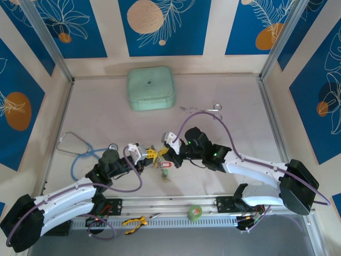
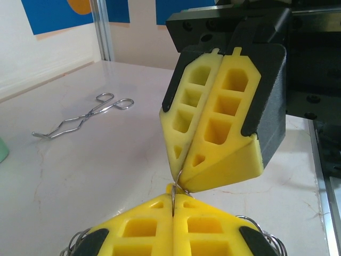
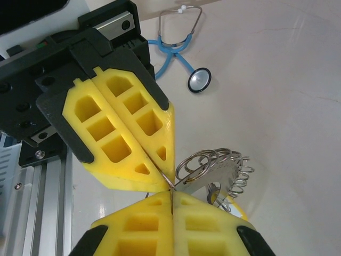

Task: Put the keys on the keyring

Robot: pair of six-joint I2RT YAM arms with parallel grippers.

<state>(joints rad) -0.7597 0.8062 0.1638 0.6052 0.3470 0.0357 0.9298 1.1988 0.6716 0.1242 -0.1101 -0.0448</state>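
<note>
- The stethoscope [image 3: 198, 80] is lying toward the left edge of the desk [image 1: 224, 90], and it is playing no part in the task.
- The left end effector [image 2: 173, 208] is pinching fully closed on a thin wire loop at the rim of the keyring [image 3: 216, 173].
- The keyring is hanging between the two end effectors over the desk's middle, nearer the near edge. The keys [image 1: 163, 166], with yellow and red tags, are bunching just beneath it.
- I cannot tell whether any key is already threaded. Judging by the shared pinch, threading is under way rather than finishing.
- The right end effector [image 3: 171, 201] is clamping closed on that same loop, tip to tip with the left.
- The forceps [image 2: 85, 118] are lying toward the far right corner.
</note>
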